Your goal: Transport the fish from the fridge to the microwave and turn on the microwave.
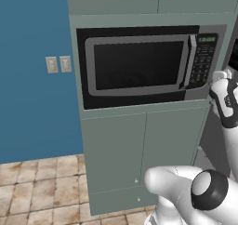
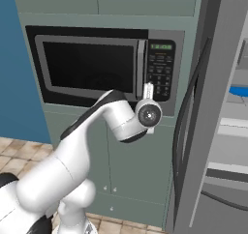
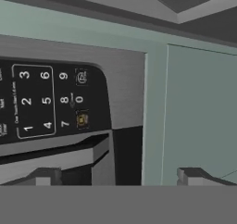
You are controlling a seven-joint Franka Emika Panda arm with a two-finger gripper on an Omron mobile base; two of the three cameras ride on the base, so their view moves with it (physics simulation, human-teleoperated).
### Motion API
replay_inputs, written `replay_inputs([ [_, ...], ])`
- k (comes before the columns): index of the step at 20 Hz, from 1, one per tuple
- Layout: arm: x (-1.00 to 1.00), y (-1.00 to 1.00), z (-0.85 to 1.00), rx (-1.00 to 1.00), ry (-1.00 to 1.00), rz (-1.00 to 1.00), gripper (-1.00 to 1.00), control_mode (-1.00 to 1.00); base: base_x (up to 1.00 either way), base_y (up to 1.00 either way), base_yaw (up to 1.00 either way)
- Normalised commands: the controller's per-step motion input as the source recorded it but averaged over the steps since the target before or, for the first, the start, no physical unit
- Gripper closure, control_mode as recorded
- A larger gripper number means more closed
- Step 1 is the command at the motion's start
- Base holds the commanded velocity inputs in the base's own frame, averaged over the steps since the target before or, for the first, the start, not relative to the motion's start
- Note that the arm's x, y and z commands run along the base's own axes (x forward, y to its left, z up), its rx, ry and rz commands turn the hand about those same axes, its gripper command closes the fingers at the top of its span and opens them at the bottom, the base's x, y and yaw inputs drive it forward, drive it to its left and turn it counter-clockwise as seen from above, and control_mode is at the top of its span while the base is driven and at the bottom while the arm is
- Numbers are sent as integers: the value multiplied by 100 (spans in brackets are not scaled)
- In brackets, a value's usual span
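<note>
The microwave point(image 1: 146, 66) sits in a pale green cabinet point(image 1: 139, 149), its dark-windowed door shut in both base views. The robot's gripper point(image 3: 118, 174) is held just in front of the lower right corner of the microwave, near the black keypad point(image 2: 160, 76), and its fingertips point(image 3: 44, 176) stand far apart with nothing between them — a wide, empty pincer. In the hand view the keypad appears rolled on its side, with the number keys and a small yellow-marked button point(image 3: 82, 120) near the panel's edge.

The fish cannot be made out in any view. Through the dark window nothing blue can be seen on the turntable, and at the far right of the right base view only a bright blue strip point(image 2: 239, 91) shows on a shelf of the open fridge point(image 2: 227, 131), too cropped to say what it is.

The main risk is judged to be starting the microwave with no fish inside, should that blue strip be the fish. A second risk lies in the spread fingers: pressing with them this wide could miss the start button altogether, or land one tip on a wrong key or on the door edge. The thick fridge door point(image 2: 203, 107) also stands close on the right — a wide swing of the arm could clip it.
</note>
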Motion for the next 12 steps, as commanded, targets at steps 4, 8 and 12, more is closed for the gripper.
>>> replay_inputs([
  [4, 9, -3, 0, 0, 0, -1, -100, -100, 0, 0, 0],
  [8, 4, -8, 0, 0, 0, -4, -100, -100, 0, 0, 0],
  [12, 0, -6, 0, 0, 0, -6, -100, -100, 0, 0, 0],
])
